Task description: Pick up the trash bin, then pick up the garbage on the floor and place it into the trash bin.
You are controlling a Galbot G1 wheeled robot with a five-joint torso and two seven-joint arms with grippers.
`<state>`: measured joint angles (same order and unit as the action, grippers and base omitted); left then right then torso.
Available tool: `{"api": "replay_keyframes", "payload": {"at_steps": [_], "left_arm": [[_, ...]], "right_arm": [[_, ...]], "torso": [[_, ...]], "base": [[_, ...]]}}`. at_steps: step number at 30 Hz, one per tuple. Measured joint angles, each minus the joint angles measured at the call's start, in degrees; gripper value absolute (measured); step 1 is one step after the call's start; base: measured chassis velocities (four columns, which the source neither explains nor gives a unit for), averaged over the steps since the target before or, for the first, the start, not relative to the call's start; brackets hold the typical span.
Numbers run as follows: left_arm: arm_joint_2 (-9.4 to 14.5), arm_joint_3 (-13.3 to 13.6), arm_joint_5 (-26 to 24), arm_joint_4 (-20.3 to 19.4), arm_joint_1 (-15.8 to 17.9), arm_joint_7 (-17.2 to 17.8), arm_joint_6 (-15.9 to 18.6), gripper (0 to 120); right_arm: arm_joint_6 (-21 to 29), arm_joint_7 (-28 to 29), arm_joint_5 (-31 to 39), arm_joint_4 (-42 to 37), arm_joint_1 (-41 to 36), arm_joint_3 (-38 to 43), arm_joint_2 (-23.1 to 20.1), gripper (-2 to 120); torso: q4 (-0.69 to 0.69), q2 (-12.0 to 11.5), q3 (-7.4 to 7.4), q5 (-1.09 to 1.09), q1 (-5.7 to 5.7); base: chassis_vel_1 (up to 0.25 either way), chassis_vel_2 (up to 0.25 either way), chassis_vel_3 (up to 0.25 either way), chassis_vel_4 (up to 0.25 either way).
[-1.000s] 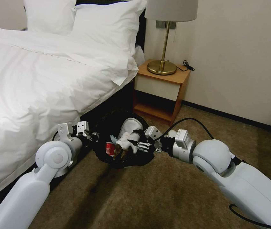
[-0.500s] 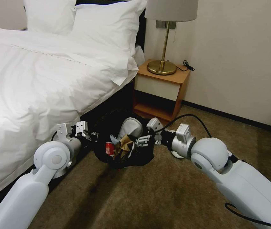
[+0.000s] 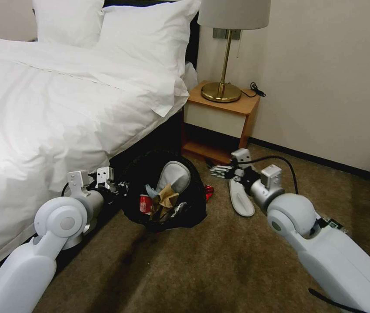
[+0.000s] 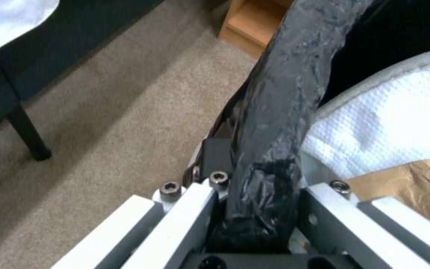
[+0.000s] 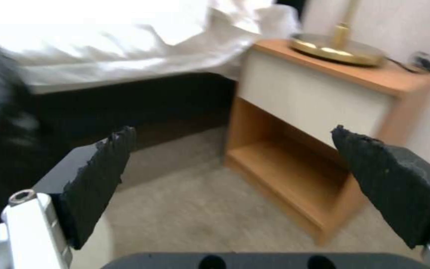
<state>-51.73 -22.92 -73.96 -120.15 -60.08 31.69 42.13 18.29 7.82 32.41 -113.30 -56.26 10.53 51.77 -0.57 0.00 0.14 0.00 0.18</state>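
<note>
A bed (image 3: 54,108) covered with a white duvet was seen filling the left half of the head view, with two white pillows (image 3: 145,34) propped at its head in the upper left. A dark bed base and a black bed leg (image 4: 28,136) were seen in the left wrist view. A wooden nightstand (image 3: 219,124) with a white drawer front and an open lower shelf was placed at upper centre, against a cream wall (image 3: 324,78). On its top, a brass lamp (image 3: 224,65) with a pale shade was stood, with a black cord (image 3: 256,90) lying beside its base. Brown carpet (image 3: 219,265) was spread across the lower frame.
</note>
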Motion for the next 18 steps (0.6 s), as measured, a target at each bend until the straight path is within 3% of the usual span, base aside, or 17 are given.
{"api": "replay_keyframes", "payload": {"at_steps": [11, 18], "left_arm": [[0.8, -1.8, -0.7, -0.6, -1.4, 0.1, 0.0, 2], [1.1, -2.8, -0.8, -1.2, -2.8, 0.2, 0.0, 2]], "right_arm": [[-4.0, -0.8, -5.1, -2.3, -17.9, 15.2, 2.5, 100], [-7.0, -3.8, -10.9, -4.0, -26.4, 21.0, 7.5, 100]], "torso": [[-0.01, 0.0, 0.0, 0.01, 0.0], [-0.01, 0.0, 0.0, 0.0, 0.0]], "base": [[0.0, 0.0, 0.0, 0.0], [0.0, 0.0, 0.0, 0.0]]}}
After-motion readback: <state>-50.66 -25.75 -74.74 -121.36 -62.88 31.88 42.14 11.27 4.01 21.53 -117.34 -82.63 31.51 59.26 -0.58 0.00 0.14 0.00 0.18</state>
